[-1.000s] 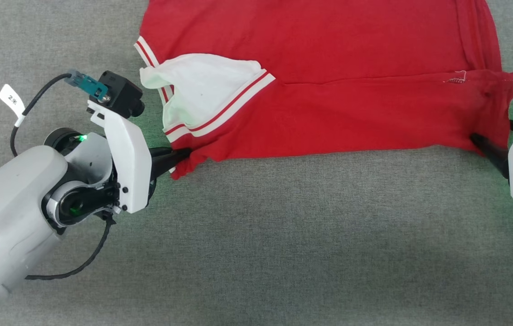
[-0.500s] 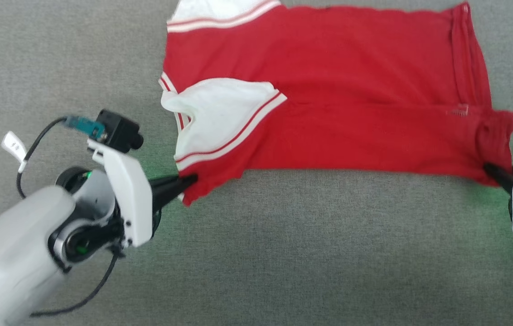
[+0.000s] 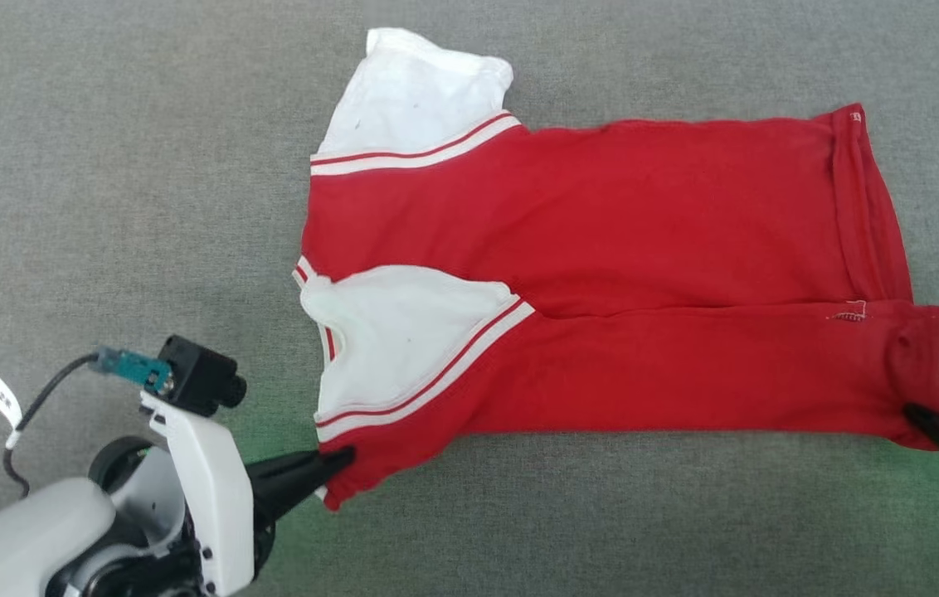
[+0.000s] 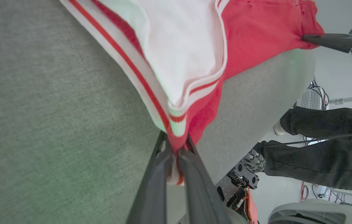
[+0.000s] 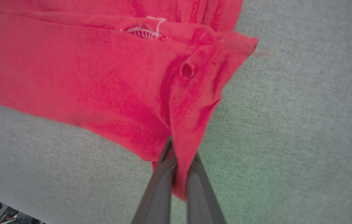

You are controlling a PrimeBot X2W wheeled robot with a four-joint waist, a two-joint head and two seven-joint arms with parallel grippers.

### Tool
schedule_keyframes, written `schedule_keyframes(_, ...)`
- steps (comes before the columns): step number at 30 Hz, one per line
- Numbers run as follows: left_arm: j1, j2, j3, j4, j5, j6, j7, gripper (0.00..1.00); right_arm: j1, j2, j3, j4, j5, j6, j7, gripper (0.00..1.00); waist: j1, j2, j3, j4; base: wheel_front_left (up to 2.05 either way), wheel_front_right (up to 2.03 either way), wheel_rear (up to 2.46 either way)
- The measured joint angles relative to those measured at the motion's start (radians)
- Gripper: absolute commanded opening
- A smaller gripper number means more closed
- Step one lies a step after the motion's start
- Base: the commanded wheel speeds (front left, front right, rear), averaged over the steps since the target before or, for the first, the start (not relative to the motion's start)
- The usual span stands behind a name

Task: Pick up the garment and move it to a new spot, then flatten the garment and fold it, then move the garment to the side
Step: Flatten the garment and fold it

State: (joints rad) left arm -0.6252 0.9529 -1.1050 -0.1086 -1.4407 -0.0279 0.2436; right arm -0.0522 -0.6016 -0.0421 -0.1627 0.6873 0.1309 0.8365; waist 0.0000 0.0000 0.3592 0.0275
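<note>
Head view: the shirt [image 3: 644, 274] lies folded lengthwise on the grey table [image 3: 104, 166]. The left gripper [image 3: 341, 458] pinches its near left corner and the right gripper [image 3: 916, 412] its near right corner. Left wrist view: fingers [image 4: 155, 183] clamped on the striped trim. Right wrist view: fingers [image 5: 160, 193] clamped on the red hem

**Desk:** What do the head view's edges cut off?

**Photographer:** The housing of the right gripper [image 3: 914, 412] at the right, and the left arm [image 3: 13, 539] at bottom left.

**Desk:** And the fingertips?

**Photographer:** On the left gripper [image 4: 176, 150], pinched cloth of the garment [image 3: 644, 207] covers the inner pads. Print on the cable tag [image 3: 2, 400] is too small to read. A dark-clothed person [image 4: 319, 161] runs off the left wrist view's right edge.
</note>
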Motion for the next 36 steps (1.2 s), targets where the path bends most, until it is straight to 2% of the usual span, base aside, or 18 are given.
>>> schedule_keyframes(6,0.021,0.004,0.002,-0.029,0.006,0.02,-0.035,0.0,0.021,0.017,-0.028,-0.013,-0.018,0.0,-0.012,0.0,0.0,0.0,0.009,-0.002,0.0,0.0,0.0)
schedule_keyframes(7,0.021,0.001,0.003,-0.027,0.007,0.02,-0.039,0.0,0.02,0.02,-0.028,-0.013,-0.024,0.0,-0.021,0.4,0.0,0.0,0.009,-0.003,0.0,0.0,0.0)
schedule_keyframes(8,0.02,-0.003,0.005,-0.025,0.01,0.02,-0.043,0.17,0.018,0.023,-0.028,-0.013,-0.031,0.0,-0.03,0.87,0.0,0.0,0.01,-0.003,0.0,0.0,0.0)
schedule_keyframes(9,0.02,-0.004,0.007,-0.022,0.012,0.02,-0.046,0.28,0.014,0.027,-0.028,-0.013,-0.039,0.0,-0.04,1.0,0.0,0.0,0.01,-0.004,0.0,0.0,0.0)
schedule_keyframes(10,0.019,-0.005,0.008,-0.02,0.014,0.021,-0.051,0.42,0.009,0.031,-0.028,-0.01,-0.045,0.0,-0.049,1.0,0.0,0.0,0.011,-0.006,0.0,0.0,0.0)
schedule_keyframes(11,0.018,-0.004,0.009,-0.018,0.021,0.021,-0.053,0.77,0.004,0.035,-0.028,-0.008,-0.05,0.0,-0.062,1.0,0.0,0.0,0.011,-0.008,0.0,0.0,0.0)
schedule_keyframes(12,0.017,-0.004,0.012,-0.016,0.026,0.021,-0.061,1.0,-0.001,0.04,-0.029,-0.007,-0.056,0.0,-0.076,1.0,0.0,0.0,0.011,-0.01,0.0,0.0,0.0)
schedule_keyframes(16,0.01,0.009,0.045,-0.007,0.033,0.029,-0.108,1.0,-0.026,0.066,-0.035,-0.011,-0.08,0.0,-0.166,1.0,0.0,0.0,0.011,-0.022,0.0,0.0,0.0)
schedule_keyframes(20,-0.029,0.02,0.132,0.047,0.058,0.062,-0.23,1.0,-0.068,0.102,-0.008,-0.029,-0.13,0.0,-0.352,1.0,0.0,0.0,0.014,-0.05,0.0,0.0,0.0)
schedule_keyframes(22,-0.047,0.012,0.164,0.105,0.061,0.094,-0.274,1.0,-0.085,0.125,0.016,-0.023,-0.153,0.0,-0.43,1.0,0.0,0.0,0.016,-0.065,0.0,0.0,0.0)
schedule_keyframes(24,-0.073,-0.005,0.185,0.171,0.087,0.107,-0.316,1.0,-0.102,0.15,0.042,-0.011,-0.186,0.0,-0.526,1.0,0.0,0.0,0.019,-0.084,0.0,0.0,0.0)
schedule_keyframes(26,-0.105,-0.039,0.218,0.233,0.082,0.108,-0.355,1.0,-0.121,0.195,0.064,0.012,-0.203,0.0,-0.621,1.0,0.0,0.0,0.022,-0.106,0.0,0.0,0.0)
schedule_keyframes(30,-0.2,-0.071,0.255,0.37,0.11,0.096,-0.401,1.0,-0.145,0.253,0.127,0.048,-0.231,0.0,-0.806,1.0,0.0,0.0,0.032,-0.159,0.0,0.0,0.0)
schedule_keyframes(36,-0.357,-0.105,0.253,0.555,0.14,0.057,-0.305,1.0,-0.172,0.292,0.199,0.11,-0.246,0.0,-0.991,1.0,0.0,0.0,0.053,-0.25,0.0,0.0,0.0)
